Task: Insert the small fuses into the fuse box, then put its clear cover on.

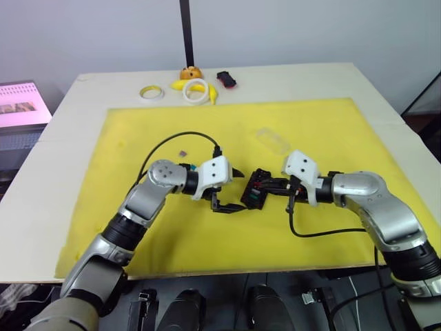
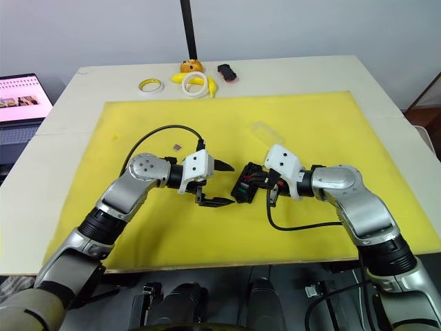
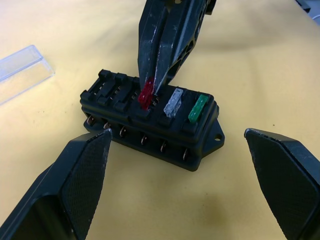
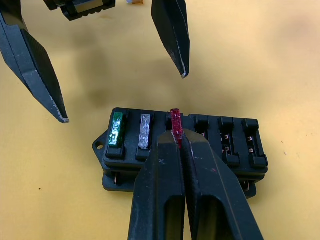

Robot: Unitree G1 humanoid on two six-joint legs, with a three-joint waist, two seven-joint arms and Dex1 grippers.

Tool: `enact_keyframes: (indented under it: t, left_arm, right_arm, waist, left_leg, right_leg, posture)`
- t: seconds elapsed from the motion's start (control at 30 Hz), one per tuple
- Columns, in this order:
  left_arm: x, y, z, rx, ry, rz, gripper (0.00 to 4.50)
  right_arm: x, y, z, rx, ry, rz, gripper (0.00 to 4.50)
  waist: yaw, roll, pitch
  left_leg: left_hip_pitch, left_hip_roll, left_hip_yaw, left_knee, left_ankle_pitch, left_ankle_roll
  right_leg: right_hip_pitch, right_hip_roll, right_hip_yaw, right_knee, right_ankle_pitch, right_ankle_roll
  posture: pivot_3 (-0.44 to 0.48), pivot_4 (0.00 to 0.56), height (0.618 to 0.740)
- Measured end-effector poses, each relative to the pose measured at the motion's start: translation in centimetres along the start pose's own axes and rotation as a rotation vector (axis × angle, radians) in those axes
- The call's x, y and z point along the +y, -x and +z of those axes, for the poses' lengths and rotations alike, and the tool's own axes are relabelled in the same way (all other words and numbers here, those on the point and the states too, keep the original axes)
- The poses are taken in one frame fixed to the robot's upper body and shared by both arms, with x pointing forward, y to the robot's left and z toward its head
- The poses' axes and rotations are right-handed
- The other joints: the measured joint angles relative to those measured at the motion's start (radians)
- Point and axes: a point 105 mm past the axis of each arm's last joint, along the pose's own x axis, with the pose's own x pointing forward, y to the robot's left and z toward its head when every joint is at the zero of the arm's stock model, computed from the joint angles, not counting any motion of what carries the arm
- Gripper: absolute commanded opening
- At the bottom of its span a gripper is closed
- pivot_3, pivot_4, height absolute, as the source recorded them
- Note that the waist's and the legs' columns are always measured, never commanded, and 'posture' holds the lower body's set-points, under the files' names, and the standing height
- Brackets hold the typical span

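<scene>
Right end effector (image 4: 176,137) sits closest to you in the right wrist view: fingers pinched together on the red fuse (image 4: 175,121), which stands in the third slot of the fuse box (image 4: 182,150). Green fuse (image 4: 117,129) and grey fuse (image 4: 144,131) are already seated in the two slots beside it (remaining slots on that row look vacant).

Left end effector (image 2: 218,183) hangs wide apart w/ nothing between its fingers, just left of the box at frame centre in the right eye view; both tips stand clear of the box.

Fuse box lies on the yellow mat (image 1: 331,124), approx. mid-frame. Clear cover (image 1: 271,140) lies flat on the mat, up and right of the box, well apart from it. One small purple fuse (image 1: 182,151) lies loose on the mat, up-left of the left wrist.

Along the desk (image 1: 310,79) top edge you've got tape rings (image 1: 196,90), a banana (image 1: 180,85) and a toy car (image 1: 226,78).
</scene>
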Motion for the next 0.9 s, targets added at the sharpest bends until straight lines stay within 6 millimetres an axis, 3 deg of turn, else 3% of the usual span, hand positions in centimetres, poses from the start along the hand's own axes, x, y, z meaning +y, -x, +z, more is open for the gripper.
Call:
enact_keyframes:
  t: [0.63,0.73,0.9]
  left_arm:
    - [0.07,-0.04,-0.13,0.000,0.006,0.005,4.50]
    - [0.05,-0.03,-0.19,0.001,0.008,0.003,4.50]
    - [0.00,-0.11,-0.13,-0.002,0.007,-0.001,4.50]
  right_arm:
    - [0.20,0.13,-0.12,-0.007,0.002,-0.041,0.01]
    - [0.38,0.28,-0.08,-0.010,-0.010,-0.044,1.02]
    - [0.14,0.68,0.53,-0.031,-0.030,-0.069,3.48]
  waist:
    - [0.000,0.000,0.000]
    - [0.002,0.000,0.000]
    - [0.001,0.000,0.000]
  left_leg:
    - [0.000,0.000,0.000,0.000,0.000,0.000]
    - [0.000,0.000,0.000,0.000,0.000,0.000]
    - [0.000,0.000,0.000,0.000,0.000,0.000]
  right_leg:
    - [0.000,0.000,0.000,0.000,0.000,0.000]
    - [0.000,0.000,0.000,0.000,0.000,0.000]
    - [0.000,0.000,0.000,0.000,0.000,0.000]
  posture:
    - [0.000,0.150,0.740]
    - [0.000,0.150,0.740]
    - [0.000,0.150,0.740]
